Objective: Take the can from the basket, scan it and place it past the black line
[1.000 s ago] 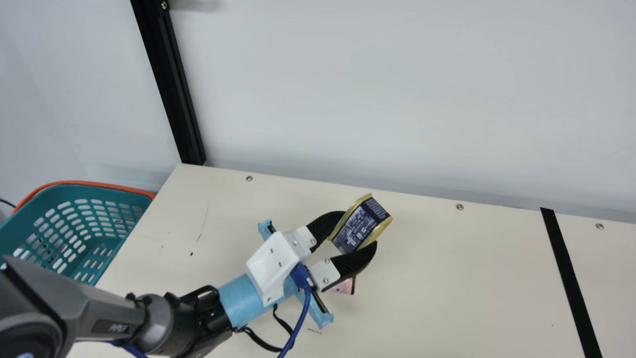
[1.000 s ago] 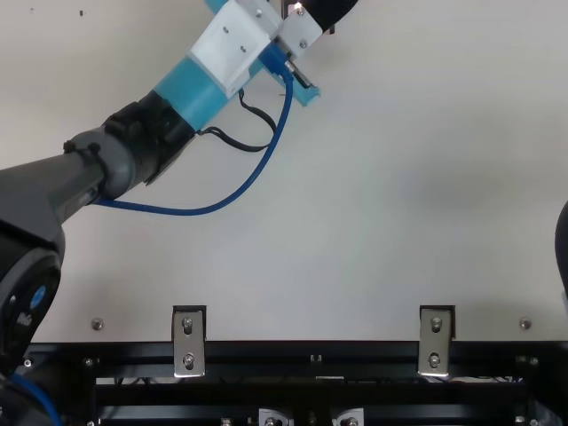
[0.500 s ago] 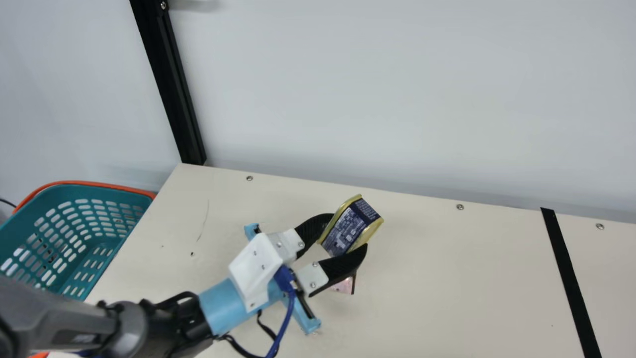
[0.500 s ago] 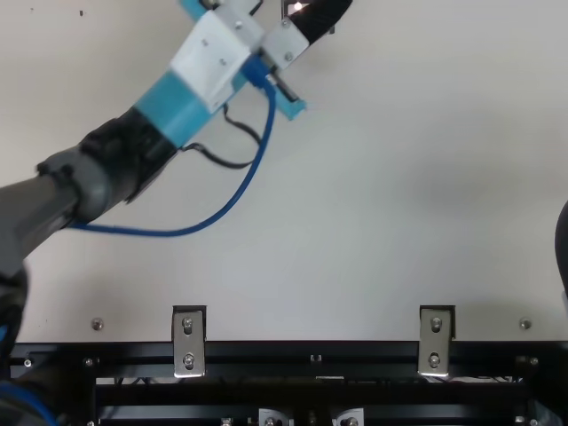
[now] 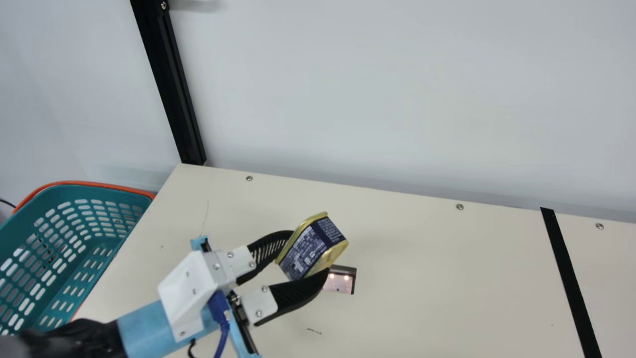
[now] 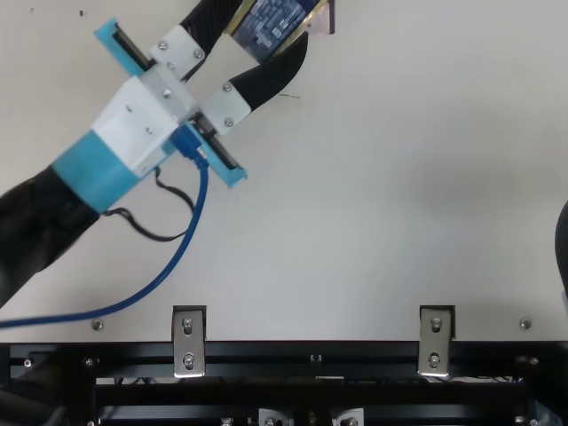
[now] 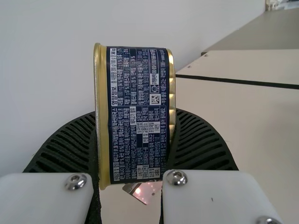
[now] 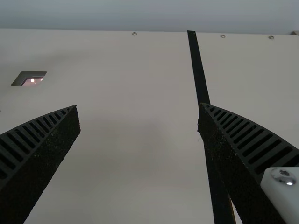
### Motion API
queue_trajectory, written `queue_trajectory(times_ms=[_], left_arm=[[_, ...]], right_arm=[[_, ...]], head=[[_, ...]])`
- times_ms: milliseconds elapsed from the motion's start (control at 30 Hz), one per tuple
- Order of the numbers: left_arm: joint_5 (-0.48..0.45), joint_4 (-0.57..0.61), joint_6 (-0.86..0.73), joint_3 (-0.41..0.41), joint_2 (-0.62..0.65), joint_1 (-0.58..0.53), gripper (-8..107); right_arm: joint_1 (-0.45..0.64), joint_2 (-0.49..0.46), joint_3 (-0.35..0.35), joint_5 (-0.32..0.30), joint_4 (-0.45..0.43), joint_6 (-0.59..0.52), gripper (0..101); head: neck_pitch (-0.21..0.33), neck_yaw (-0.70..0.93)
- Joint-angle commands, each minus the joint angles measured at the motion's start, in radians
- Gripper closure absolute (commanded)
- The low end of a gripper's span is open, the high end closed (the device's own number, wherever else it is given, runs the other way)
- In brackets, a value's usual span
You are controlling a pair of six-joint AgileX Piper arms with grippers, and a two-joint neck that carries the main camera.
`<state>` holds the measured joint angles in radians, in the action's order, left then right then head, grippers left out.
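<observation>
- Pale wall behind, cream worktop in front; the basket sits at its left end.
- The left gripper has its fingers clenched on the can, one against each flat face, the can tilted and seemingly held off the worktop.
- Just to the can's right in the main view, beside a fingertip, is the lit scanner window; if the scan is pending, I judge the can needs a short shift rightward over it.
- The right gripper is released, its fingers wide apart, much nearer the black line.
- That line is well right of the can.
</observation>
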<state>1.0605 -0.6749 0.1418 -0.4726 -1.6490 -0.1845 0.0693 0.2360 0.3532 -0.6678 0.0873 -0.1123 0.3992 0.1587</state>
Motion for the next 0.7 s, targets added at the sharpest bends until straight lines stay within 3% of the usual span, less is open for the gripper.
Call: queue_trajectory(times_ms=[0,167,367,533,667], left_arm=[[-0.158,-0.094,0.096,-0.015,0.14,0.006,89],[-0.328,-0.281,0.289,-0.073,0.282,-0.004,89],[-0.467,-0.535,0.533,-0.148,0.383,-0.044,89],[-0.517,-0.772,0.726,-0.182,0.426,-0.072,89],[-0.503,-0.99,0.873,-0.193,0.45,-0.063,89]], right_arm=[[0.0,0.0,0.0,0.0,0.0,0.0,0],[0.0,0.0,0.0,0.0,0.0,0.0,0],[0.0,0.0,0.0,0.0,0.0,0.0,0],[0.0,0.0,0.0,0.0,0.0,0.0,0],[0.0,0.0,0.0,0.0,0.0,0.0,0]], head=[[0.037,-0.004],[0.037,-0.004],[0.037,-0.004],[0.037,-0.004],[0.037,-0.004]])
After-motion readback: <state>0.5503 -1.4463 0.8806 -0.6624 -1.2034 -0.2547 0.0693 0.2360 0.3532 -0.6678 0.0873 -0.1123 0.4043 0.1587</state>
